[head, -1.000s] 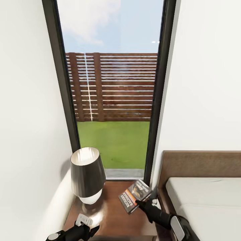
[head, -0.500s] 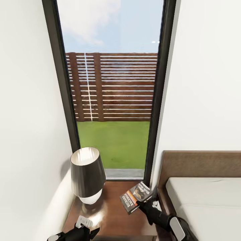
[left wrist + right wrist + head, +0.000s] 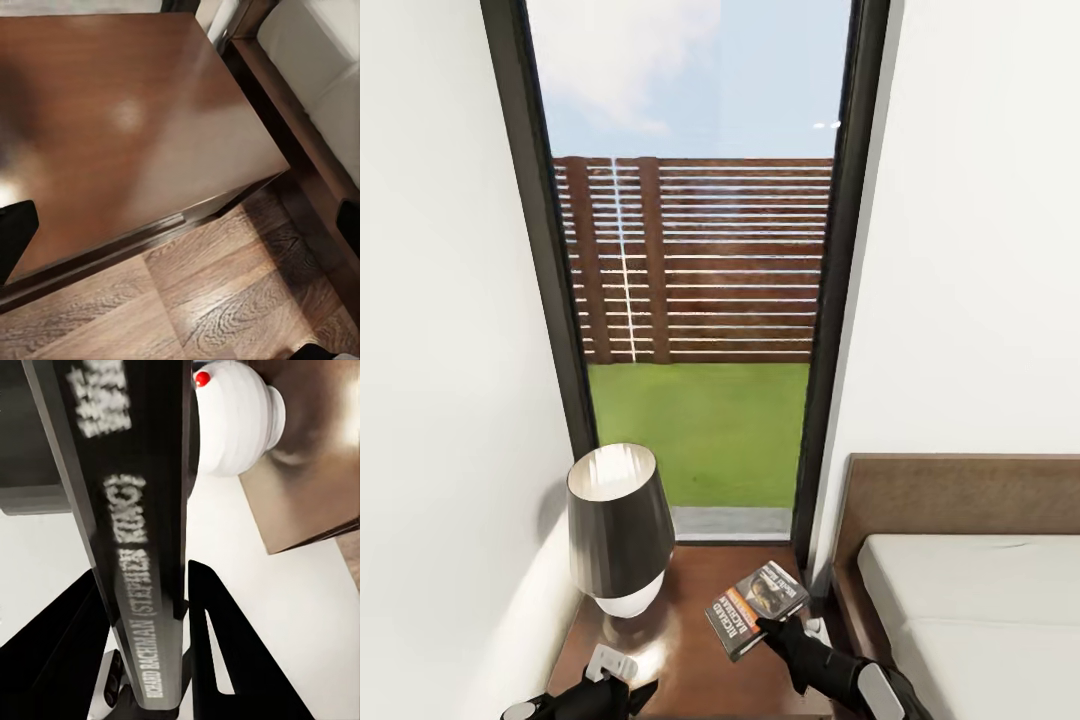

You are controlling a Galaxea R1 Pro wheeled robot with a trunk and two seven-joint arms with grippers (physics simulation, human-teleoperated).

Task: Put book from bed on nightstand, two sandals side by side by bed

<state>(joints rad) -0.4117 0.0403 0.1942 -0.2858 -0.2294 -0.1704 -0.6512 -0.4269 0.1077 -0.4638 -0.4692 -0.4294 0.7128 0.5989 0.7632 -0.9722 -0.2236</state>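
The book over the nightstand, by the window

The room has white walls and a tall window (image 3: 695,300) with a dark frame; a brown fence and green grass show through it. The nightstand (image 3: 680,650) stands under the window, its top dark, shiny wood. A lamp (image 3: 618,525) with a dark shade and a white base stands near the top's left edge. The book (image 3: 755,603) is over the right side of the top, tilted, and the right gripper (image 3: 775,630) holds it by its near edge, with a black finger on each side of its spine. The left gripper (image 3: 622,688) is at the top's front left corner; I cannot tell how wide it is. The bed (image 3: 970,620) is just right of the nightstand, with a pale mattress and a brown headboard. Wood floor (image 3: 225,300) lies in front.
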